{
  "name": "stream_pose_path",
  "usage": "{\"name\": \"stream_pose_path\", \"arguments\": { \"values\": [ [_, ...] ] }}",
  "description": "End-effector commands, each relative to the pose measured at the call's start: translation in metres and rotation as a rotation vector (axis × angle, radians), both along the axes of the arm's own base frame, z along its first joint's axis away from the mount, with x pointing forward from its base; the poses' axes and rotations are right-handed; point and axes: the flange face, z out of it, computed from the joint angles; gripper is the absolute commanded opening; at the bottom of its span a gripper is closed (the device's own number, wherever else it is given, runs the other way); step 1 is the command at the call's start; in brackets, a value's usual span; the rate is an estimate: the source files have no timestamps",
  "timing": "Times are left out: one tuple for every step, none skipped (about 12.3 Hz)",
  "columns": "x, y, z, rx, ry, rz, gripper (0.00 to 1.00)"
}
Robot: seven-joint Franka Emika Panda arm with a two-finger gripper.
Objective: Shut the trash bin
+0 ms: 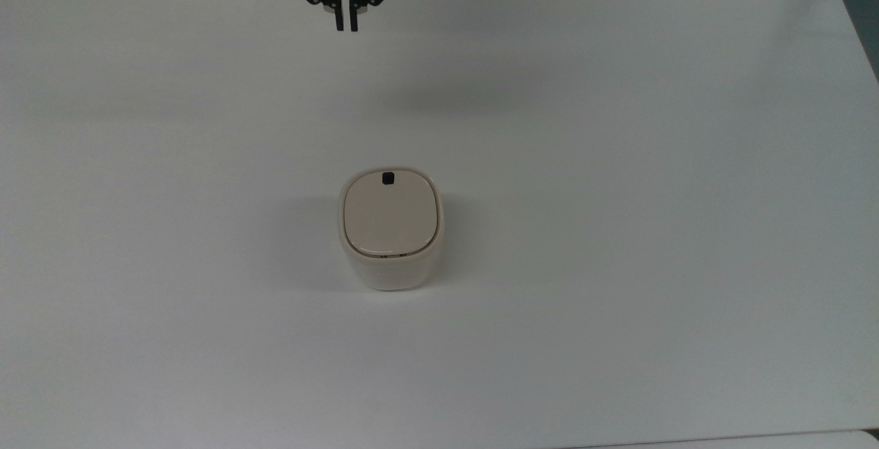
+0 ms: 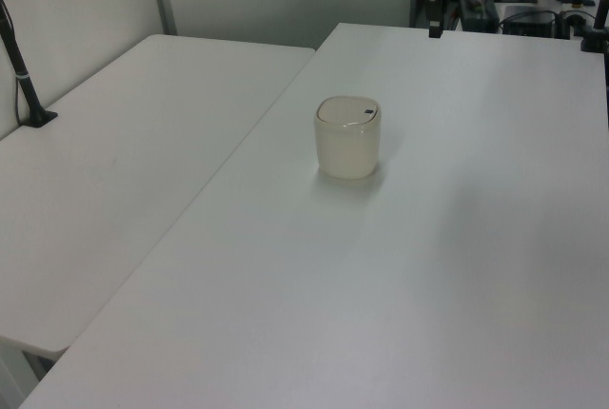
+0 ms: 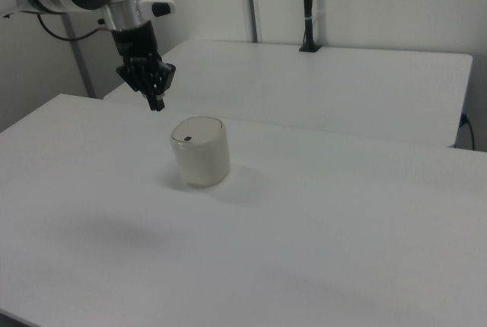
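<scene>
Your gripper (image 1: pixel 347 23) hangs in the air with its two black fingers slightly open, holding nothing, well apart from the trash bin (image 1: pixel 390 229). Nearest you in the top view, the cream bin stands upright mid-table (image 1: pixel 652 195), its beige lid (image 1: pixel 390 214) lying flat and closed. Farther back, over the table's far edge, is the gripper.

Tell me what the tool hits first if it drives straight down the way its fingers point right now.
Probably the bare white table. The tool points downward, raised and off to the right view's left of the trash bin, so the bin looks outside that line, though depth is uncertain.
</scene>
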Motion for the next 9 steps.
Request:
{"name": "stream_pose_path", "arguments": {
  "values": [
    [-0.011, -0.005, 0.0, -0.003, 0.028, 0.0, 0.64],
    [-0.011, -0.007, 0.0, -0.003, 0.028, -0.003, 0.83],
    [-0.01, -0.008, 0.001, -0.004, 0.025, -0.007, 1.0],
    [-0.01, -0.012, 0.002, -0.006, 0.023, -0.013, 1.0],
    [-0.01, -0.013, 0.002, -0.006, 0.023, -0.013, 1.0],
    [-0.01, -0.013, 0.002, -0.006, 0.023, -0.015, 1.0],
    [-0.01, -0.015, 0.004, -0.005, 0.019, -0.018, 1.0],
    [-0.01, -0.019, 0.006, -0.005, 0.013, -0.024, 1.0],
    [-0.01, -0.019, 0.006, -0.005, 0.014, -0.024, 1.0]
  ]
}}
